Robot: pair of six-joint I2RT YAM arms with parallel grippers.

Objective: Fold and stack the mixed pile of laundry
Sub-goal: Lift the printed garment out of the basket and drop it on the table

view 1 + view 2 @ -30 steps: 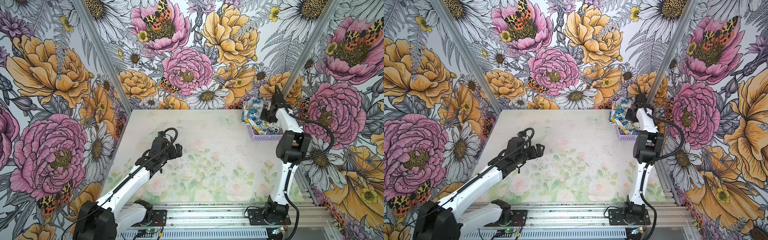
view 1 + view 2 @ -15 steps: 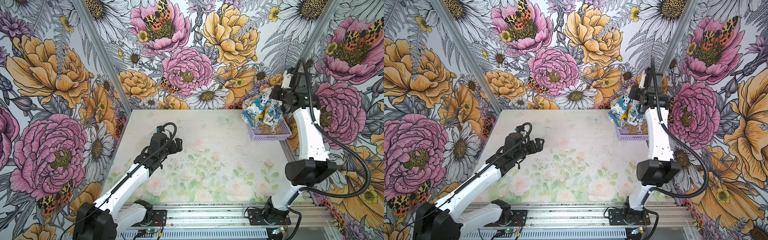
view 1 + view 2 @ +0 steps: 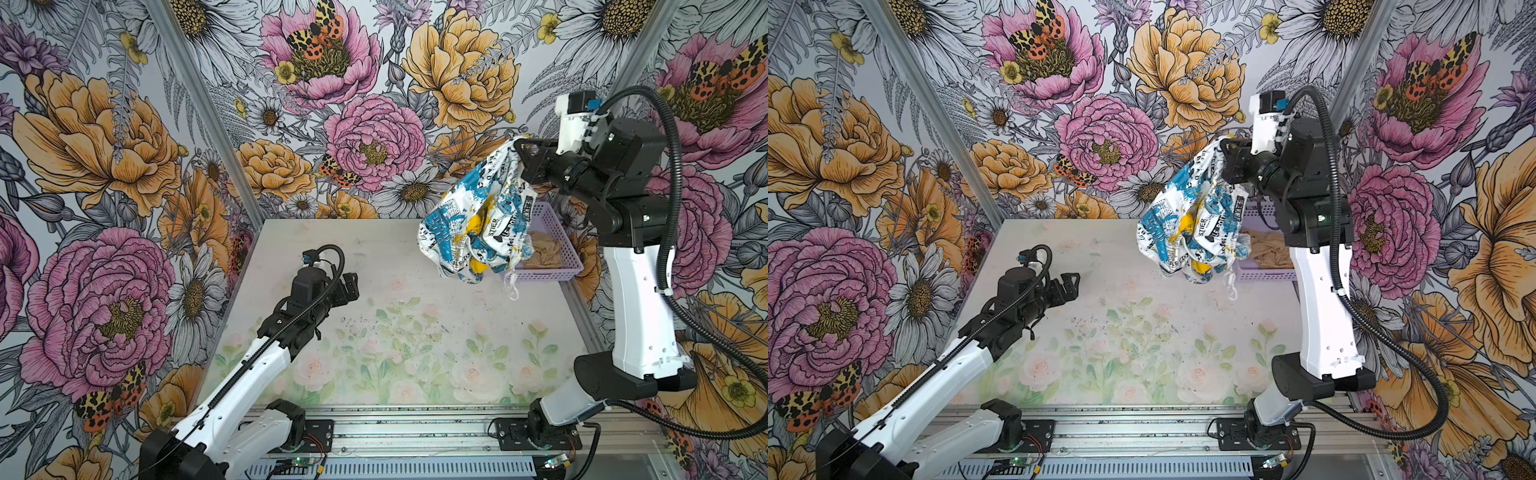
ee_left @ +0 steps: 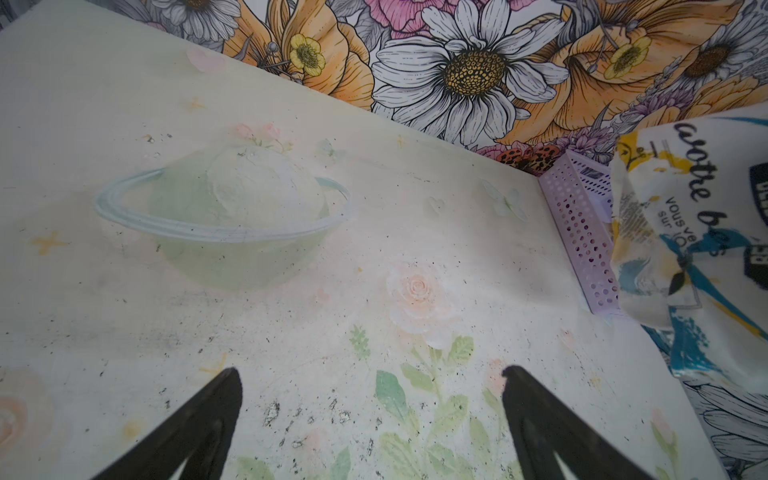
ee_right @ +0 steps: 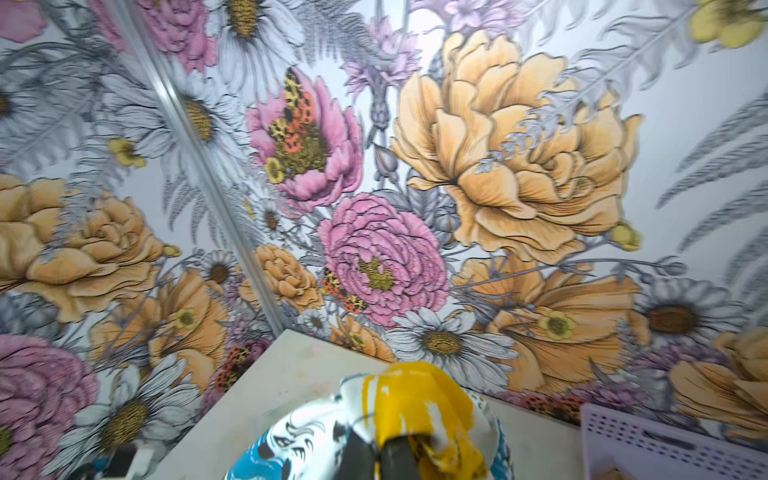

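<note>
I am gripping the soft white garment with blue-yellow patches and black lettering (image 3: 473, 224) in my tightly closed right hand (image 3: 518, 144), dangling it above the bench (image 3: 395, 270), probably so it unfurls. The plain tan-beige garment (image 3: 542, 249) is lying in the lavender perforated plastic basket (image 3: 548, 274). My left hand (image 3: 350, 286) is hovering wide open, empty.

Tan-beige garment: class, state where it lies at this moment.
In both top views the tan-beige garment lies inside the lavender basket at the far right corner of the table, partly behind the printed garment hanging from the shut right gripper.
</note>
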